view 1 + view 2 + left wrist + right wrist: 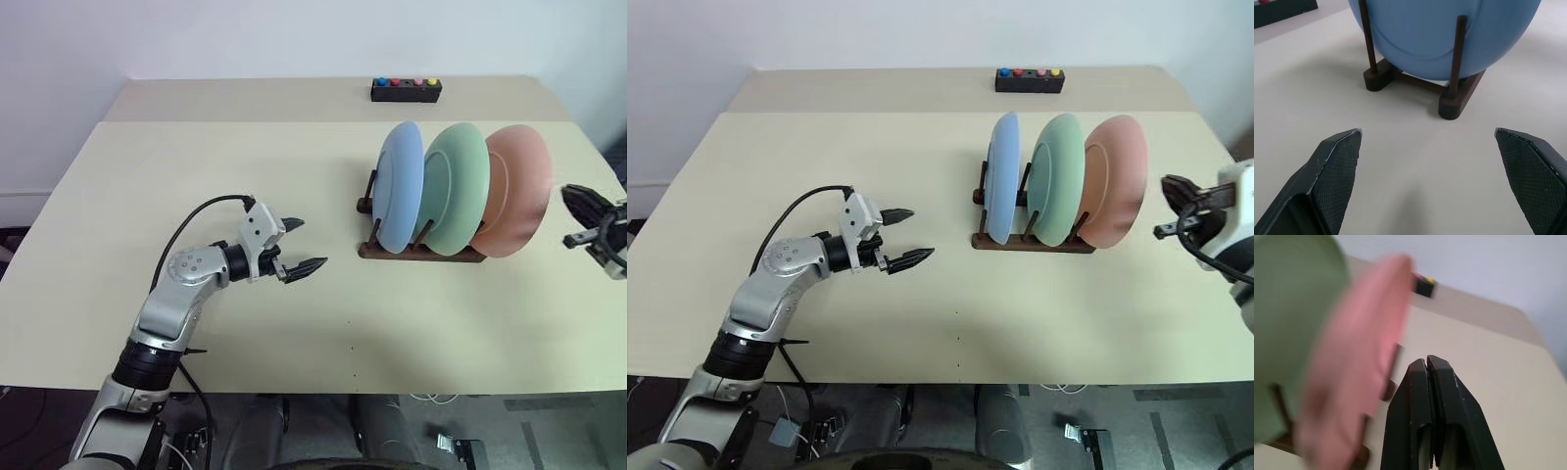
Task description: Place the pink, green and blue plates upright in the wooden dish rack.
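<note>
1. Your left gripper (294,245) is hovering over the table (118,196) with fingers spread wide, holding nothing.
2. Your right gripper (1169,208) is sitting with fingers pressed together, empty, just beside the pink plate (517,186).
3. The wooden dish rack (421,252) is lying at three o'clock from your left gripper, long axis running nine to three.
4. The blue plate (400,181), green plate (456,186) and pink plate are standing upright in it; you are likely looking at a finished task.
5. Your left forearm is reaching level toward the rack.

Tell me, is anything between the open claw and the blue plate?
No. Bare table lies between the left gripper and the blue plate, which already stands in the wooden dish rack.
</note>
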